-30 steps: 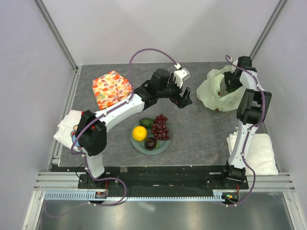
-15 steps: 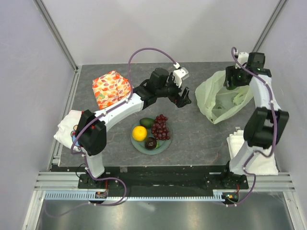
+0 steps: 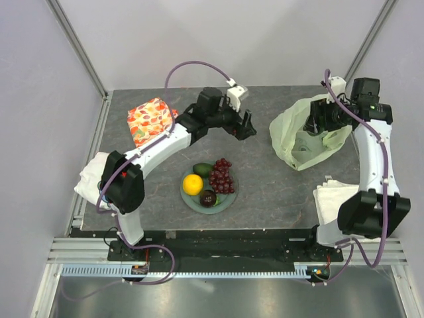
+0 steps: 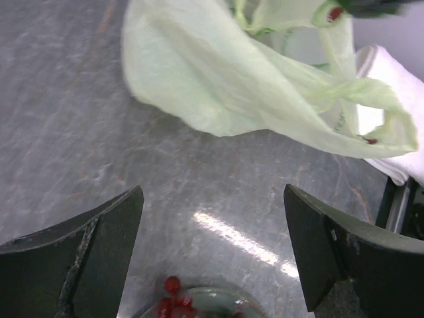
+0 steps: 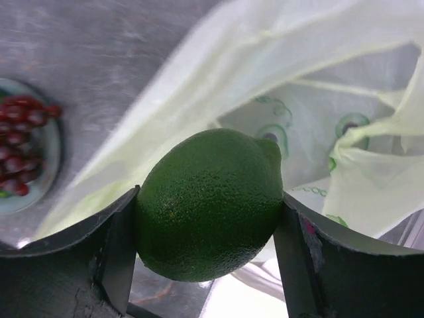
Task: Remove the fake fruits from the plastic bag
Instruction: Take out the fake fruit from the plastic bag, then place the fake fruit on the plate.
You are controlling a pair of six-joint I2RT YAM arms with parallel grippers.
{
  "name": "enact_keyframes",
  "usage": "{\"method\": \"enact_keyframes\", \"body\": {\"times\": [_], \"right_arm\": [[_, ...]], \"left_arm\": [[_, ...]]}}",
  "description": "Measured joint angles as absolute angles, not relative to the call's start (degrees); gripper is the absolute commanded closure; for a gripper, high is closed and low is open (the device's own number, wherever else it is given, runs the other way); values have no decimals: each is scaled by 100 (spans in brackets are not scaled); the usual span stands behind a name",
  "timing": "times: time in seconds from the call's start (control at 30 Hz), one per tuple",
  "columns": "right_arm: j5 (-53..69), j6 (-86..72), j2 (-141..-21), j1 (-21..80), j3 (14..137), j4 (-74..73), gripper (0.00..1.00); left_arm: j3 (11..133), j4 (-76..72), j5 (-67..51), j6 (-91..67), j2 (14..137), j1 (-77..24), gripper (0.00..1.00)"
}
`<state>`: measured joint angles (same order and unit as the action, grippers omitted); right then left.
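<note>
Above the grey table (image 3: 265,179), upper right of the top view, the right gripper (image 5: 209,225) pinches a dark green fruit (image 5: 209,199) over the plastic bag (image 5: 218,66). The left gripper (image 4: 212,192) is spread wide, holding nothing.

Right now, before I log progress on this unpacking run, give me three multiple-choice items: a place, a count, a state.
1. In the top view, the orange sits on the plate's: A left; B right; C centre.
2. How many fruits lie on the plate? A two; B four; C six.
3. The right tool is: A open; B shut on a green fruit; C out of view.
A: orange left of the grapes. B: orange, green oval, grapes, dark round one. B: fingers clamp the green fruit.
</note>
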<state>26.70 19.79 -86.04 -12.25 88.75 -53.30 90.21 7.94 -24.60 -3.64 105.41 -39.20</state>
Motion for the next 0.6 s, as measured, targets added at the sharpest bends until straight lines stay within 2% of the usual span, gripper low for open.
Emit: {"method": "enact_keyframes", "body": {"times": [0.13,0.33,0.6], "right_arm": [[3039,1994,-8167,-744,9487,-5680,51],[3411,1973,-7749,1463,9657,-5721,48],[3144,2029,-8755,3704,9727,-5826,49]], "left_arm": [[9061,1079,-2506,-565,10278,-3249,6],[8783,1339,-2265,-707,9159,-2224,5],[7752,1800,-2152,-705,6987,-1608,5]]}}
